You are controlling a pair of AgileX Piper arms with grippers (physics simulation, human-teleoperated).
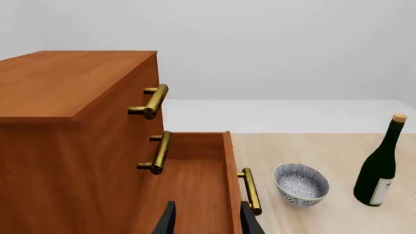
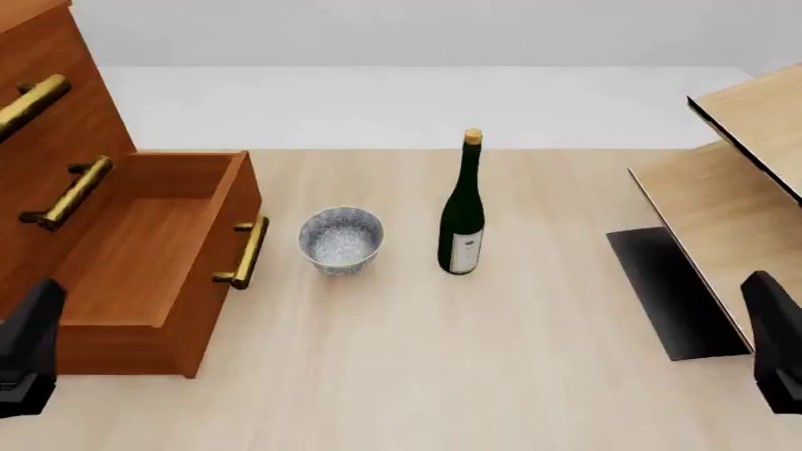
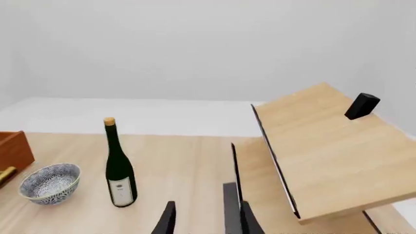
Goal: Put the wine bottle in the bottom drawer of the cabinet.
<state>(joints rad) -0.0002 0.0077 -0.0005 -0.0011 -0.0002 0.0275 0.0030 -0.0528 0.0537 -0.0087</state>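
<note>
Left wrist view: the left claw [image 1: 206, 219] hangs open and empty over the pulled-out drawer [image 1: 188, 185].

Front view: the bottle [image 2: 463, 211] stands upright on the counter [image 2: 501, 357], just beside the bowl [image 2: 340, 240].

Right wrist view: the right claw [image 3: 206, 219] is open, empty, near the shelf [image 3: 325, 156].

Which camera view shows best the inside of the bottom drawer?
The front view: the bottom drawer stands pulled open and its whole floor shows, with nothing in it. The left wrist view looks along the drawer from close by, cropped. The right wrist view catches only one corner.
</note>
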